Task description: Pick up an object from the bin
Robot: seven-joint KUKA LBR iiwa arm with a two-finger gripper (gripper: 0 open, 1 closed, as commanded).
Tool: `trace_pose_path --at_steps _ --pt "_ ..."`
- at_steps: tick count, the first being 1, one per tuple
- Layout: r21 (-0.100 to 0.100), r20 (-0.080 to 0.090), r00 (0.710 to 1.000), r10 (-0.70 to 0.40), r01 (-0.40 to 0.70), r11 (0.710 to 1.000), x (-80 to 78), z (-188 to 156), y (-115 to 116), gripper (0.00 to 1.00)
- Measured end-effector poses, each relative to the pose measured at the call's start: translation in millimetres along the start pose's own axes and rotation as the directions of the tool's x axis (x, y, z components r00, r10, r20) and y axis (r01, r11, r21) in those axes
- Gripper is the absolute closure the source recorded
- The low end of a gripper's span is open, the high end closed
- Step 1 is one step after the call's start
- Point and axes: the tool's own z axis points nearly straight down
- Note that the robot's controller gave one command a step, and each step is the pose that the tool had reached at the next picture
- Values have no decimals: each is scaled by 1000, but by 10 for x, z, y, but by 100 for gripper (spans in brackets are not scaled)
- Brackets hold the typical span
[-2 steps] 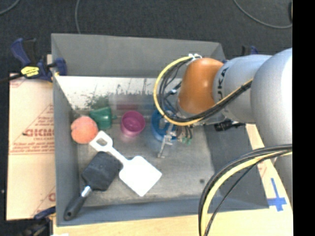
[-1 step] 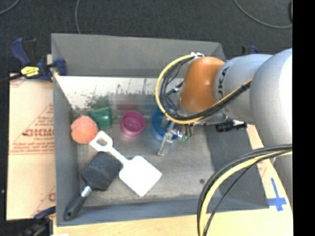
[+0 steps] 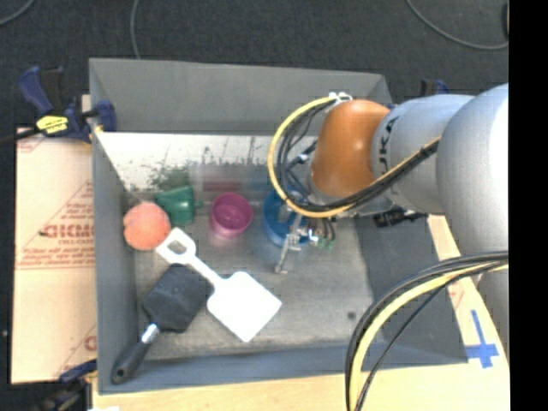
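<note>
Contents of the grey metal bin (image 3: 235, 92): six loose items.

- Cups, quantity three, in a row along the back wall: one green plastic cup (image 3: 178, 200) lying on its side at the left, one magenta plastic cup (image 3: 230, 214) with its mouth up in the middle, and one blue plastic cup (image 3: 274, 219) at the right, partly hidden by the arm's wrist.
- Ball, quantity one: an orange-pink round ball (image 3: 146, 226), just left of the green cup.
- Spatula, quantity one: a white flat plastic spatula (image 3: 226, 289), lying diagonally at centre front.
- Brush, quantity one: a black brush with a black handle (image 3: 174, 300), touching the spatula's left side.

The gripper (image 3: 284, 262) is lowered at the blue cup's front right edge. Its spread cannot be told. Nothing is seen held.
</note>
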Motion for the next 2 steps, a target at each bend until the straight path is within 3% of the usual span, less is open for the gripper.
trace_pose_path --at_steps 1,2 --pt "-2 0 999 52 -52 999 -26 -1 -25 100" --pt "-3 1 998 65 -65 998 -36 -2 -33 100"
